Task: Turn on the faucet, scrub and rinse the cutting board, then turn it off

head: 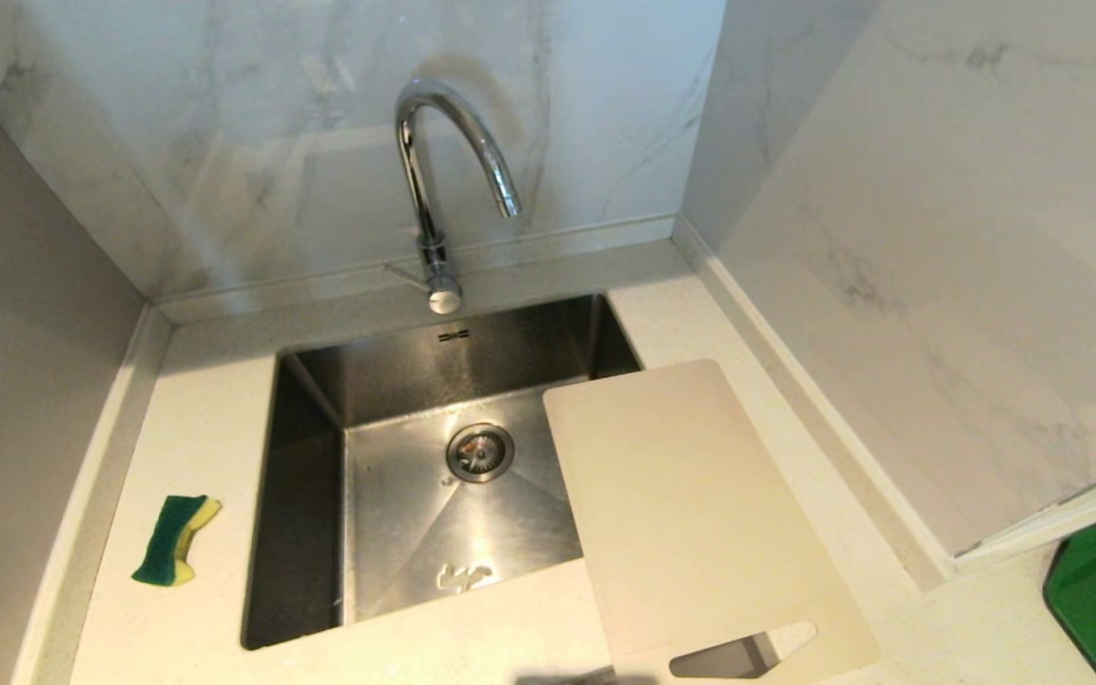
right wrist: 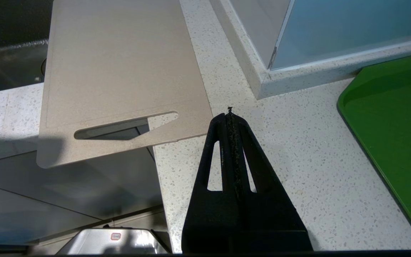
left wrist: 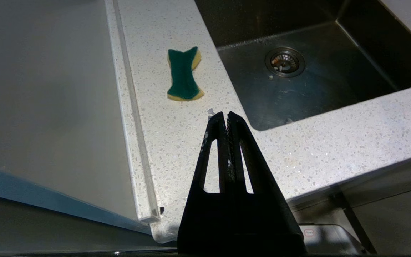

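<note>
The chrome gooseneck faucet [head: 436, 181] stands behind the steel sink [head: 310, 495], with no water running. The cream cutting board [head: 691, 514] lies flat on the counter right of the sink, one corner over the basin and its handle slot past the front edge; it shows too in the right wrist view as the board [right wrist: 120, 71]. Neither arm shows in the head view. My left gripper [left wrist: 226, 115] is shut and empty, hanging above the front counter near the sink's left corner. My right gripper [right wrist: 229, 116] is shut and empty, just right of the board's handle end.
A green and yellow sponge [head: 175, 538] lies on the counter left of the sink, also the sponge [left wrist: 184, 74]. A green tray [right wrist: 398, 135] sits at the far right. Marble walls close in the back and right; a grey panel stands on the left.
</note>
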